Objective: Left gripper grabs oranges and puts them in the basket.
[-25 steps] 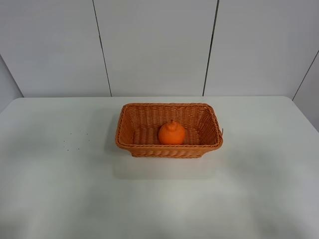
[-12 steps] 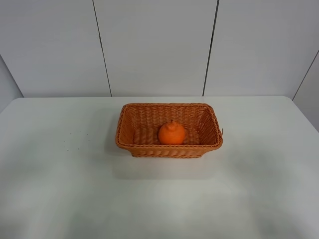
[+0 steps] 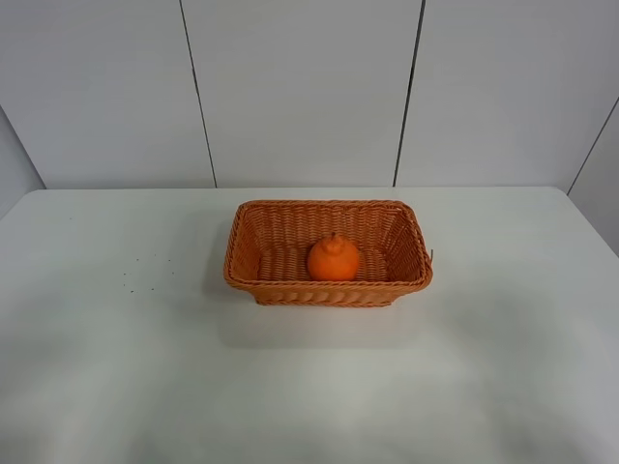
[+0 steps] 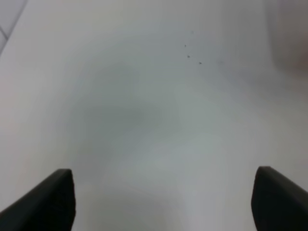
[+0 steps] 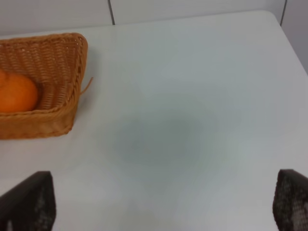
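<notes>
The orange sits upright inside the woven wicker basket, near its front wall, at the middle of the white table. It also shows in the right wrist view, inside the basket. Neither arm shows in the exterior high view. My left gripper is open and empty over bare table; only its two black fingertips show. My right gripper is open and empty to the right of the basket, with only its black fingertips in view.
A few tiny dark specks lie on the white table left of the basket. A white panelled wall stands behind the table's far edge. The table's right corner shows in the right wrist view.
</notes>
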Robot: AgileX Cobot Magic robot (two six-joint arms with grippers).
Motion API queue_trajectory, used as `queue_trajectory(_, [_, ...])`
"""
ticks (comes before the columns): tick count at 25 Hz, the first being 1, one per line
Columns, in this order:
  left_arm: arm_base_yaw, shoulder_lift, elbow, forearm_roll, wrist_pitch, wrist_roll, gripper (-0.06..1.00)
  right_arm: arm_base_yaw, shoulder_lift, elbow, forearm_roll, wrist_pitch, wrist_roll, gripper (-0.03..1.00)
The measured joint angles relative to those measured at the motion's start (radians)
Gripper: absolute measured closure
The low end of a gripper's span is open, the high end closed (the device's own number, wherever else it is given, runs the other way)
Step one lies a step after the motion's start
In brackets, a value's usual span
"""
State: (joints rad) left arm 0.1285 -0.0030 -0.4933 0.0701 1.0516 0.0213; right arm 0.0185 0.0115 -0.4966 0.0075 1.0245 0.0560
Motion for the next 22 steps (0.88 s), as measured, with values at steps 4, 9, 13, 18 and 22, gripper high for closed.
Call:
queue_trajectory(4, [0.000, -0.001, 0.000, 0.004, 0.000, -0.007, 0.10, 0.000, 0.000, 0.000, 0.000, 0.000, 0.000, 0.27])
queue_trajectory(9, [0.000, -0.001, 0.000, 0.005, 0.000, -0.009, 0.10, 0.000, 0.000, 0.000, 0.000, 0.000, 0.000, 0.27])
queue_trajectory(13, [0.000, -0.001, 0.000, 0.005, 0.000, -0.009, 0.10, 0.000, 0.000, 0.000, 0.000, 0.000, 0.000, 0.27])
queue_trajectory(18, [0.000, -0.001, 0.000, 0.006, 0.000, -0.009, 0.10, 0.000, 0.000, 0.000, 0.000, 0.000, 0.000, 0.27])
queue_trajectory(22, [0.000, -0.001, 0.000, 0.006, 0.000, -0.009, 0.10, 0.000, 0.000, 0.000, 0.000, 0.000, 0.000, 0.27])
